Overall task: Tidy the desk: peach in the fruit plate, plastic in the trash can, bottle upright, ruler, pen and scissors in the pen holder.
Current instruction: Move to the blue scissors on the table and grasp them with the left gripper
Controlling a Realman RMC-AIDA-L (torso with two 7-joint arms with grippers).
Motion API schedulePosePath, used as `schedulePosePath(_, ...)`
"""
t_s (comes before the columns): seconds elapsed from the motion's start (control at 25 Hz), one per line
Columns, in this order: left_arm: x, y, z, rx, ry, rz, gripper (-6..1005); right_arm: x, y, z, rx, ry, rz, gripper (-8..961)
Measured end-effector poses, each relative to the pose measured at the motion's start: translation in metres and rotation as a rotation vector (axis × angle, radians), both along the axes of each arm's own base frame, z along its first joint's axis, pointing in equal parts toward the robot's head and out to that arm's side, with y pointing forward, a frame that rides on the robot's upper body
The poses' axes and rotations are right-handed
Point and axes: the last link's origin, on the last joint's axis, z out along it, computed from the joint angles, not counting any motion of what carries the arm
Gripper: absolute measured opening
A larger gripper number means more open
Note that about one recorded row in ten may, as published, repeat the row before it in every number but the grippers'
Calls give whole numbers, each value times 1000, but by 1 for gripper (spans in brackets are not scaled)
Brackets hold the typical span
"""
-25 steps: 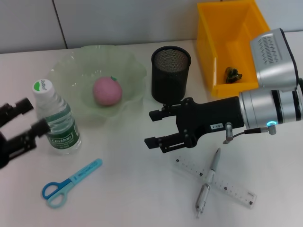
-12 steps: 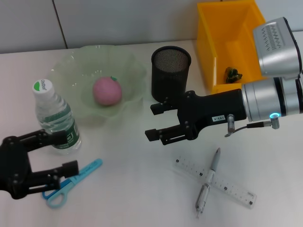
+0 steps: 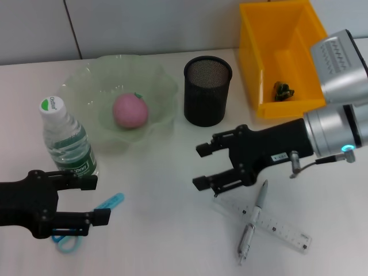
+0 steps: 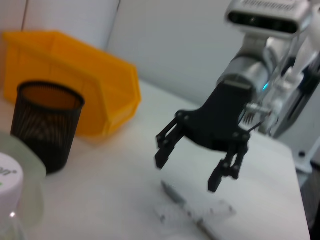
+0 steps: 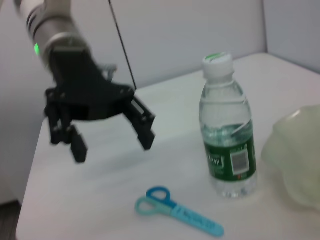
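Observation:
The pink peach (image 3: 130,111) lies in the green glass fruit plate (image 3: 163,86). The water bottle (image 3: 66,144) stands upright; it also shows in the right wrist view (image 5: 227,154). The blue scissors (image 3: 108,202) lie on the desk, partly hidden under my open left gripper (image 3: 96,199), which hovers well above them. They show whole in the right wrist view (image 5: 177,212). A grey pen (image 3: 253,221) lies across a clear ruler (image 3: 276,227). My open right gripper (image 3: 201,167) hovers just left of them. The black mesh pen holder (image 3: 207,90) is empty. Dark plastic (image 3: 282,90) lies in the orange bin (image 3: 259,52).
The orange bin stands at the back right, close to the pen holder. The bottle stands directly behind my left gripper. A white wall runs along the back of the desk.
My left gripper has swung down from beside the bottle to over the scissors. My right gripper has moved right and down toward the pen and ruler.

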Motion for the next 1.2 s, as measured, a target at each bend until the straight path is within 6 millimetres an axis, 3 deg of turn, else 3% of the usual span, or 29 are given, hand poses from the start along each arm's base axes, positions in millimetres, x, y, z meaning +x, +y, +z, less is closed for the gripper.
schedulePosePath(0.16, 9, 4, 0, -27, 49, -1, 816, 3, -3, 5, -11, -12, 10, 757)
schedulePosePath(0.2, 28, 10, -1, -62, 140, -13, 816, 5, -4, 9, -22, -17, 14, 756)
schedulePosePath(0.36, 44, 13, 0, -73, 202, -32, 816, 7, -6, 12, -29, -25, 24, 756)
schedulePosePath(0.4, 60, 15, 0, -76, 278, -55, 816, 9, -6, 14, -28, -32, 24, 756)
schedulePosePath(0.48, 75, 16, 0, -70, 342, -80, 816, 10, -6, 15, -26, -35, 23, 756)
schedulePosePath(0.64, 78, 16, 0, -67, 374, -73, 816, 13, -7, 18, -13, -43, 25, 756)
schedulePosePath(0.72, 100, 20, -3, -57, 493, -117, 816, 14, -8, 19, -4, -46, 26, 756)
schedulePosePath(0.84, 105, 21, -7, -67, 529, -120, 816, 14, -8, 21, 4, -51, 31, 756)
schedulePosePath(0.92, 119, 27, -19, -84, 645, -124, 815, 14, -8, 22, 7, -60, 37, 756)
schedulePosePath(1.2, 133, 38, -38, -77, 802, -92, 815, 11, -5, 25, 14, -78, 53, 756)
